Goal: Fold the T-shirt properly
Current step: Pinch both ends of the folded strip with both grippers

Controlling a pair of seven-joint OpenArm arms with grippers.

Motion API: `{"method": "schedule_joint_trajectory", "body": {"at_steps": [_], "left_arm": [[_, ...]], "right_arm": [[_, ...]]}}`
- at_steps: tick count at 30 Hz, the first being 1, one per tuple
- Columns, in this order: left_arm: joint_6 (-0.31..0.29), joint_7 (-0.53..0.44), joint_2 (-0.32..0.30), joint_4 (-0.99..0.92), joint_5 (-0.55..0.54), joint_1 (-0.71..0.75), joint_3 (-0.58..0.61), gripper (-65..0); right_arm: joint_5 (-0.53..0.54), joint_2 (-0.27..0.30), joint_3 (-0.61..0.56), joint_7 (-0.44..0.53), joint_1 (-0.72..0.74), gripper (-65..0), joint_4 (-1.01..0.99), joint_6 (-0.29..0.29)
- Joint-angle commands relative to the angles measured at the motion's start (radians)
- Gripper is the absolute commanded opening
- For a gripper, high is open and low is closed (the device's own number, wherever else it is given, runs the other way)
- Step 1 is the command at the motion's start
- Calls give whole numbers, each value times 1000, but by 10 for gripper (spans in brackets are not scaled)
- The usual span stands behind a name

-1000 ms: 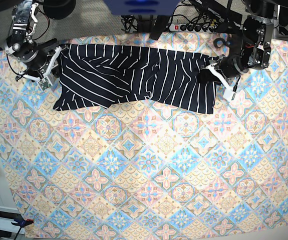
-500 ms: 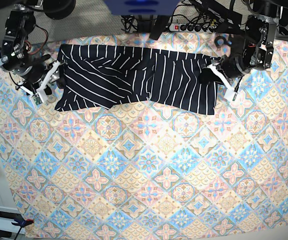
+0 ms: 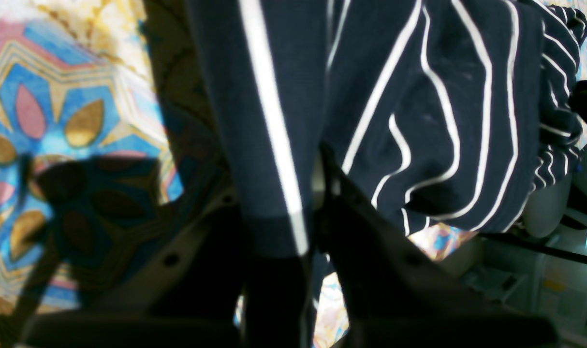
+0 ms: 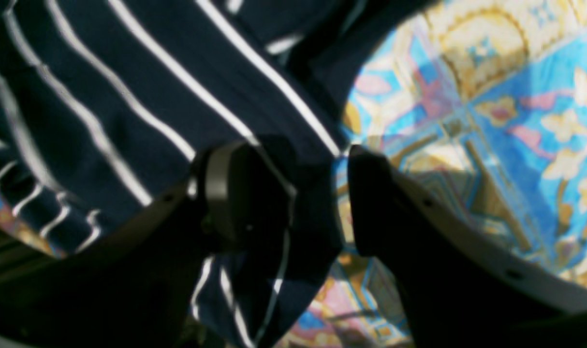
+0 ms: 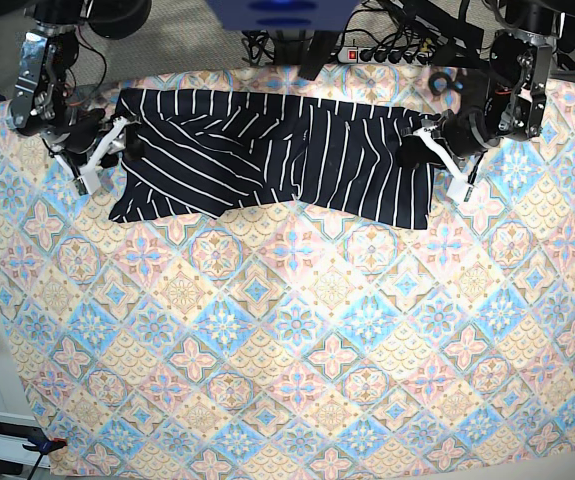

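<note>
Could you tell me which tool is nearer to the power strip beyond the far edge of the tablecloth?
Left. The left tool grips the T-shirt close below the power strip; the right tool sits at the shirt's opposite end.

I see the table covered by a pastel tablecloth (image 5: 297,340) in blue, orange and pink tiles, reaching almost to every edge of the base view. Behind its far edge lies grey floor, where a white power strip (image 5: 387,55) sits among a tangle of black cables (image 5: 427,30). A dark blue object (image 5: 282,12) is cut off by the top edge, so I cannot tell what it is. At the near left corner I make out a small black clamp (image 5: 52,443) on the cloth's edge, and beside it a white unit (image 5: 2,430) outside the table
</note>
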Motion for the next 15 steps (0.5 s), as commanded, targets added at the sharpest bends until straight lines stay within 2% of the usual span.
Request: {"method": "schedule_joint_trajectory", "body": {"at_steps": [1,8,15], "left_arm": [[-9,-18,-10,14,-15,-7,-5,-650],[-9,-18,-10,12,-15,-5,-5,-650],[-9,-18,-8,12,-14,-7,-5,-650]], "right_arm": [[9,12,4,6,12,-336,1,3],[15,2,4,6,38,-337,-99,3],[112,-1,-33,-4,36,-338,-108,3]]}}
